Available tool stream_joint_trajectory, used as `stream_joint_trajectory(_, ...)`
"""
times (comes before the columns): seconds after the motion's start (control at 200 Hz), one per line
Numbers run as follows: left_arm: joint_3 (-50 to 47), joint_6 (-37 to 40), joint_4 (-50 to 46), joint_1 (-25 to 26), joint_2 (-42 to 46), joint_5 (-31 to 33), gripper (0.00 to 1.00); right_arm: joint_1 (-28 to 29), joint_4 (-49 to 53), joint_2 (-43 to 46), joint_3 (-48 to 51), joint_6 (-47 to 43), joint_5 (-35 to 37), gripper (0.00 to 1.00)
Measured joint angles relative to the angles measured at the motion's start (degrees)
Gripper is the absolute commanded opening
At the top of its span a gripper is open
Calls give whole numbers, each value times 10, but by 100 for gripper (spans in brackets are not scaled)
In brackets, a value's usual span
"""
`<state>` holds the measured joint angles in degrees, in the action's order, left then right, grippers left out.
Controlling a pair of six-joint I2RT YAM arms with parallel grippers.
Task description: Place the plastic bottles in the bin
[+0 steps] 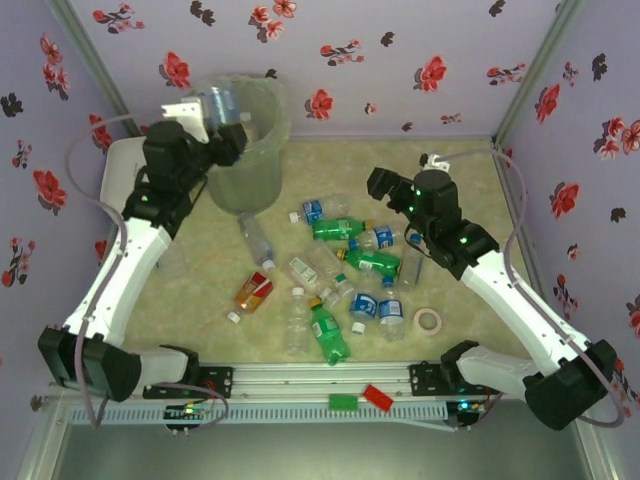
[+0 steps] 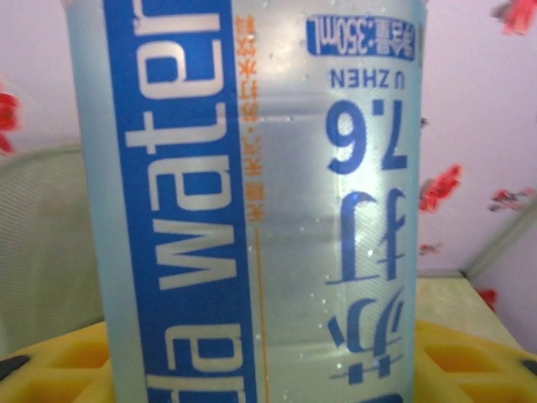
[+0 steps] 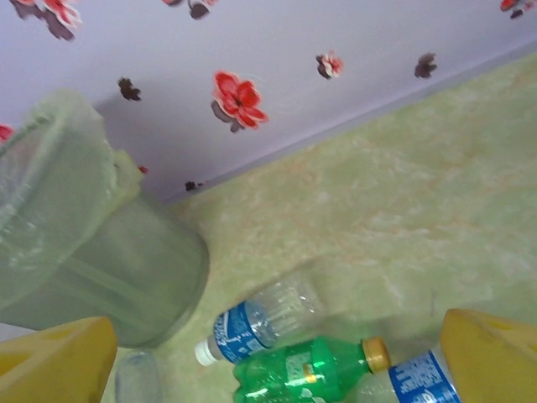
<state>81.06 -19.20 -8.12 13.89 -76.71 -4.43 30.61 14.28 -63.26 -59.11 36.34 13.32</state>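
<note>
The grey-green bin (image 1: 246, 150), lined with a clear bag, stands at the back left. It is also at the left of the right wrist view (image 3: 101, 260). My left gripper (image 1: 226, 128) is over the bin's rim, shut on a clear bottle with a blue label (image 1: 217, 101). This bottle (image 2: 252, 210) stands between the yellow pads (image 2: 470, 353). Several bottles lie mid-table, among them green ones (image 1: 336, 228) and one with an orange-red label (image 1: 253, 292). My right gripper (image 1: 385, 186) hangs open above them, over a blue-labelled bottle (image 3: 260, 323) and a green bottle (image 3: 306, 371).
A tape roll (image 1: 429, 321) lies at the front right of the bottle pile. A white box (image 1: 118, 160) sits under the left arm at the far left. A red block (image 1: 378, 397) and a green block (image 1: 343, 402) rest on the front rail. Flowered walls enclose the table.
</note>
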Motion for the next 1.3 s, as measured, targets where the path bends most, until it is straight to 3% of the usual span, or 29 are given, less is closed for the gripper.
stream_joint_trajectory(0.23,174,18,-66,-49,-148,2,59,0,-41,-3,50,-24,-46,100)
stream_joint_trajectory(0.49,325,35,-169,-57,-284,4,63,0,-41,-5,52,-34,-52,100)
stream_joint_trajectory(0.625,327,35,-199,-57,-306,4,66,2,-40,-5,57,-33,-52,100)
stream_joint_trajectory(0.735,327,36,-212,-57,-314,4,73,19,-25,-7,56,-10,0,100)
stream_joint_trajectory(0.84,327,41,-215,-57,-315,3,99,34,-2,-14,52,3,52,100)
stream_joint_trajectory(1.115,408,42,-283,-57,-342,23,100,36,-31,-17,56,-34,45,99)
stream_joint_trajectory(1.3,385,41,-278,-57,-316,23,100,37,-39,-21,57,-68,26,100)
